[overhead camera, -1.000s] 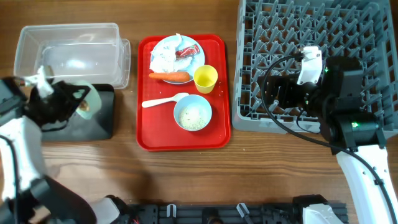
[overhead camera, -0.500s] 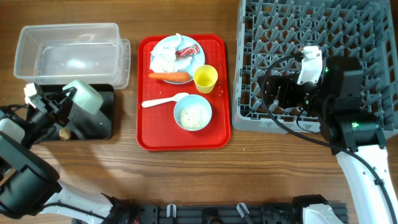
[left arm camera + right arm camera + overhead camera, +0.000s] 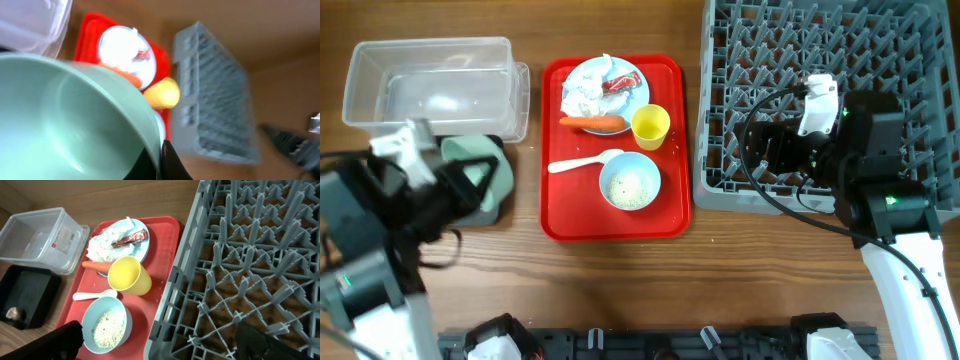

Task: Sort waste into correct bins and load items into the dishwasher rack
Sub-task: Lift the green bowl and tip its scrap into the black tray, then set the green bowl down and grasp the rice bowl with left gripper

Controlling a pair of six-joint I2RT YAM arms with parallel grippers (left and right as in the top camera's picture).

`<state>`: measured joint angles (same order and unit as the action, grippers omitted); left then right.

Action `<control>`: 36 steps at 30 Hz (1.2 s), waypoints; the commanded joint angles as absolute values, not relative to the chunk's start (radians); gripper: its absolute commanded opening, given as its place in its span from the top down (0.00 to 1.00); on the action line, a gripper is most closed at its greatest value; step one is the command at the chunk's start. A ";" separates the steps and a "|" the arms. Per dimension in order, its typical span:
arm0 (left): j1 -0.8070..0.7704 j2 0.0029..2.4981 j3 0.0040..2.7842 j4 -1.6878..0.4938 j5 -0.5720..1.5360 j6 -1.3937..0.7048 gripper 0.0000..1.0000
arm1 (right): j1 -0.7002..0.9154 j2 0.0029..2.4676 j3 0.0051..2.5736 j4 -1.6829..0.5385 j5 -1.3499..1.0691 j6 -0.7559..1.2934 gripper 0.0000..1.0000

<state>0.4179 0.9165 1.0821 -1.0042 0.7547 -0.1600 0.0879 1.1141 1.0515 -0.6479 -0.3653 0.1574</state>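
Fingers (image 3: 169, 166) on our left gripper (image 3: 465, 185) clamp the pale green bowl (image 3: 478, 165) by its rim, tilted over the black tray (image 3: 30, 292). Our right gripper (image 3: 160, 334) is spread wide, empty, above the dishwasher rack (image 3: 260, 255).
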 commanded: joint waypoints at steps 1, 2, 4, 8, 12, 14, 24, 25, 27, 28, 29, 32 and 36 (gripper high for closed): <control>0.188 0.862 1.033 -1.067 0.292 -0.173 0.96 | 0.084 1.122 1.072 -0.644 -0.359 0.168 0.00; 0.130 0.863 1.002 -1.064 0.260 -0.216 0.96 | 0.084 1.122 1.072 -0.644 -0.359 0.168 0.00; 0.039 0.893 0.935 -1.014 0.253 -0.262 0.96 | 0.084 1.122 1.072 -0.644 -0.359 0.167 0.00; -0.119 1.064 0.855 -0.892 0.252 -0.372 0.96 | 0.084 1.122 1.072 -0.644 -0.358 0.164 0.00; -0.282 1.282 0.854 -0.802 0.172 -0.376 0.96 | 0.084 1.122 1.071 -0.645 -0.358 0.163 0.00; -0.351 1.401 0.854 -0.764 0.151 -0.382 0.96 | 0.084 1.122 1.071 -0.646 -0.358 0.160 0.00; -0.432 1.545 0.937 -0.747 0.128 -0.390 0.25 | 0.084 1.122 1.071 -0.645 -0.359 0.157 0.00; -0.432 1.541 0.978 -0.776 0.123 -0.368 0.25 | 0.084 1.122 1.071 -0.646 -0.359 0.158 0.00; -0.440 1.537 1.101 -0.843 0.099 -0.331 0.23 | 0.084 1.122 1.071 -0.651 -0.359 0.160 0.00; -0.449 1.537 1.132 -0.842 0.099 -0.307 0.23 | 0.084 1.122 1.072 -0.653 -0.359 0.160 0.00; -0.464 1.537 1.150 -0.827 0.099 -0.276 0.22 | 0.084 1.122 1.071 -0.656 -0.359 0.159 0.00; -0.538 1.554 1.152 -0.752 0.099 -0.151 0.23 | 0.084 1.122 1.071 -0.656 -0.359 0.159 0.00; -0.657 1.631 1.152 -0.730 0.084 -0.027 0.29 | 0.084 1.122 1.071 -0.656 -0.359 0.159 0.00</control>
<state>-0.5869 1.5684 1.1477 -0.7429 0.1043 -0.1528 0.0879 1.1156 1.0515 -0.6552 -0.3649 0.1570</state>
